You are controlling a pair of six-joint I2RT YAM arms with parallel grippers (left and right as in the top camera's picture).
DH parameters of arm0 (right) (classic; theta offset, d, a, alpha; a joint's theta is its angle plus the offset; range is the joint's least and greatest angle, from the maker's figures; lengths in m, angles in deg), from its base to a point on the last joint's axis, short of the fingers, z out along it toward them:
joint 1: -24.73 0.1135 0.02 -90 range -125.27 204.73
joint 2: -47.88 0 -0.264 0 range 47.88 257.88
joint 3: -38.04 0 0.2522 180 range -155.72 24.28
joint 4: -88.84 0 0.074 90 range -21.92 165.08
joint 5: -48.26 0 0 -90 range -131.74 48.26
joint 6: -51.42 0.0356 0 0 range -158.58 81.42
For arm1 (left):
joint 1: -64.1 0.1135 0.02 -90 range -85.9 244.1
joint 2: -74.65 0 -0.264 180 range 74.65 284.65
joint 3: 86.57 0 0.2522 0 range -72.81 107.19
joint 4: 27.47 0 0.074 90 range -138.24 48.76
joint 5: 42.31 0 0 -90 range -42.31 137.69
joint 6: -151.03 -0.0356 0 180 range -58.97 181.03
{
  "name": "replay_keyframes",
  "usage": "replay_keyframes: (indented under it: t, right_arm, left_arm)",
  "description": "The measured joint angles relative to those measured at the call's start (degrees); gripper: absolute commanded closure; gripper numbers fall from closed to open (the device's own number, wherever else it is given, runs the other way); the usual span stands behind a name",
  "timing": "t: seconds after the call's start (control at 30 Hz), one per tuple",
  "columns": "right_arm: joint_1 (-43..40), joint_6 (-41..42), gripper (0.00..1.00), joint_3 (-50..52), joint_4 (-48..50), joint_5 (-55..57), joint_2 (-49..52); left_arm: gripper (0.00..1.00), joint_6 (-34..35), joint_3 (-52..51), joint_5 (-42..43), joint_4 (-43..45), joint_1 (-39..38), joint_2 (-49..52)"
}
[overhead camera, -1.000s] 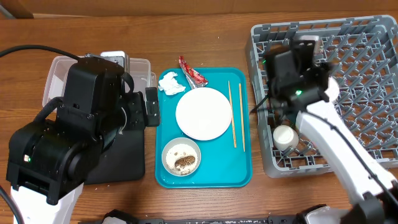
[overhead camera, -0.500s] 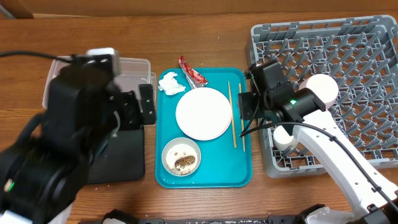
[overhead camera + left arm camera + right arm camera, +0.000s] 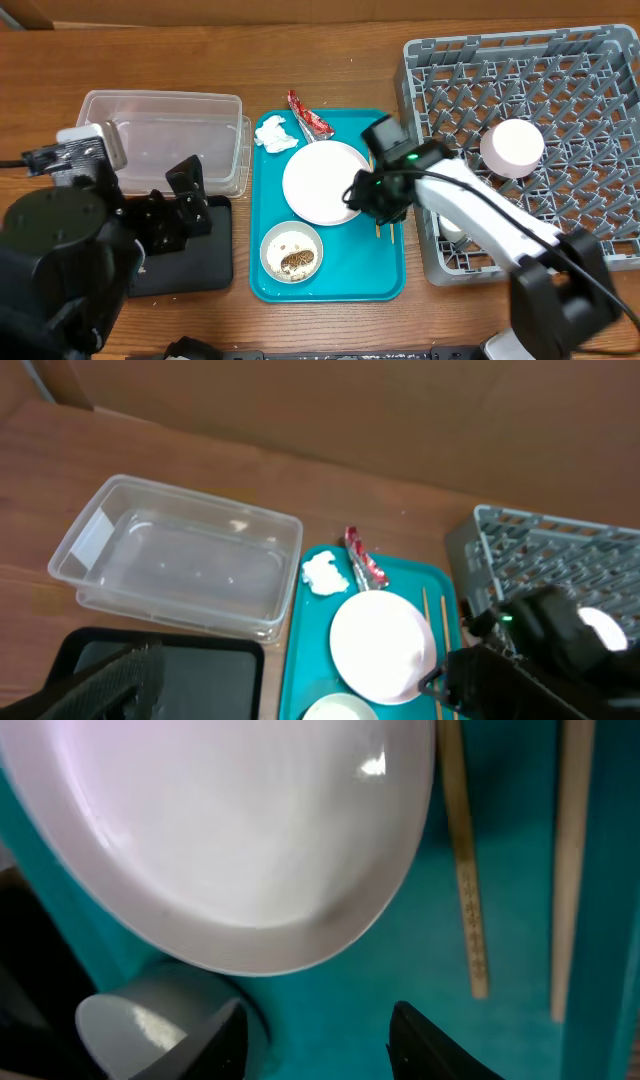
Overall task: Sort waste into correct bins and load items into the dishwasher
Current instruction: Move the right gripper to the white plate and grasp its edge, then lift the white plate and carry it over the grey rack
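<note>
My right gripper hangs low over the teal tray, at the right rim of the round white plate. Its jaws stand open over bare tray in the right wrist view, gripper, with the plate just ahead and two wooden chopsticks to the right. The bowl holds brown scraps. A tissue and a red wrapper lie at the tray's back. My left gripper is open above the black tray. The clear tub is empty. An upturned white bowl sits in the grey dish rack.
A small white cup stands in the rack's front left corner, mostly hidden by my right arm. The rack's wall rises right beside the teal tray. In the left wrist view the tub and the black tray lie close together.
My right arm has swung left out of the rack and down to the plate's right edge, its jaws narrowing. My left arm has pulled back toward the front, uncovering the tub.
</note>
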Motion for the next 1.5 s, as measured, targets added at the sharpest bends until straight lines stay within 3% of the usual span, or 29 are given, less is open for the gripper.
replay_keyframes:
  t: [0.13,0.6,0.97,1.2,1.5]
  right_arm:
    - [1.53,4.37,0.57,0.20,1.44,-0.04,3.32]
    - [1.55,14.78,0.60,4.96,9.05,2.93,4.07]
    - [1.55,16.35,0.96,5.70,11.80,5.05,4.61]
    - [-0.02,15.89,0.96,5.57,11.78,6.69,4.61]
    - [-4.02,8.07,0.96,1.33,11.80,11.19,2.71]
  left_arm:
    - [0.00,0.02,0.00,-0.02,-0.31,0.00,0.55]
    - [0.00,0.17,0.00,-0.02,-0.33,0.00,0.57]
    - [0.00,0.17,0.00,-0.02,-0.33,0.00,0.57]
    - [0.00,0.17,0.00,-0.02,-0.33,0.00,0.59]
    - [0.00,0.17,0.00,-0.02,-0.31,0.00,1.18]
